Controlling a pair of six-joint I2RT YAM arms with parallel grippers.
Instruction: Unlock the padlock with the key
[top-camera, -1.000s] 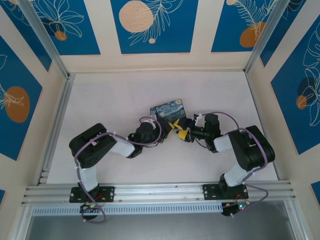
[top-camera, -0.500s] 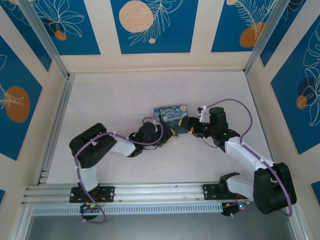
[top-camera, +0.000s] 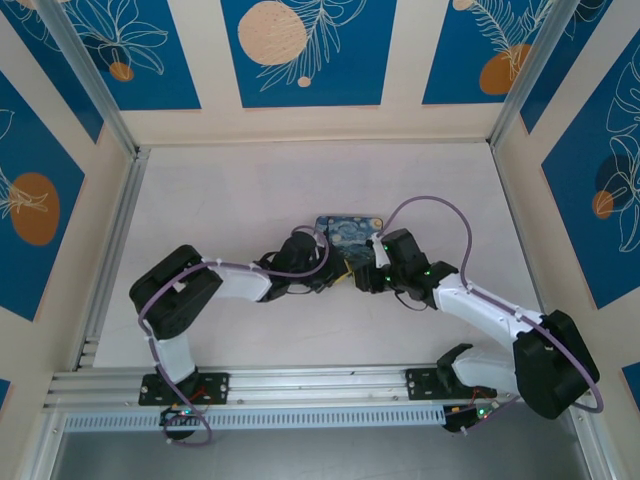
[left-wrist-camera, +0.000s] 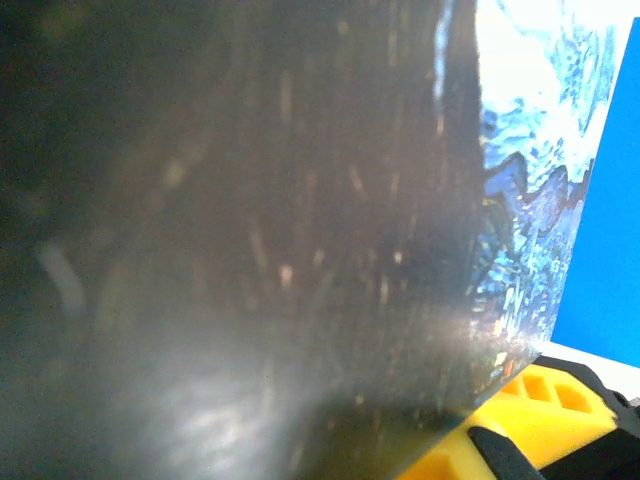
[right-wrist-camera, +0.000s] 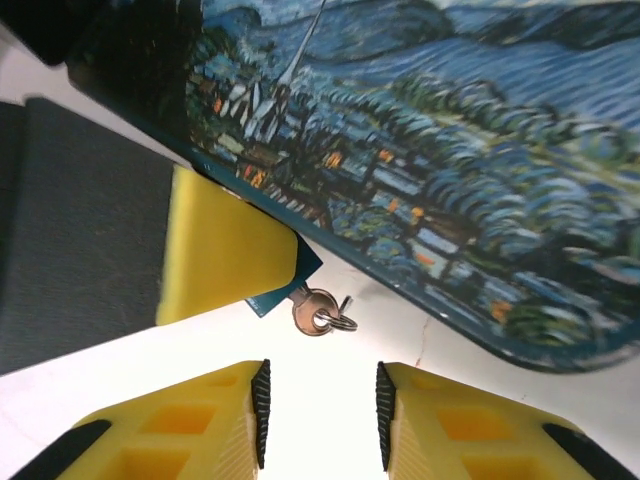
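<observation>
Plainly, left tool (top-camera: 333, 272) clamps the padlock — key (right-wrist-camera: 316, 312) poking out of it — right tool (right-wrist-camera: 320, 410) spread, empty.

The right gripper (right-wrist-camera: 320, 405) has swung in low beside the painted box (right-wrist-camera: 480, 150) — jaws narrower, the key (right-wrist-camera: 316, 312) just ahead.

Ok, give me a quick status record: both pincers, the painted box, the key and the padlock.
left pincer: shut on the padlock at the painted box's edge
right pincer: open, empty, fingers either side of a gap aimed at the key
key: pokes out of the clamped padlock, small ring on its head, clear of the right pincer
padlock: blue body shows past the left finger, key in it
painted box: mid-table, between both pincers
</observation>
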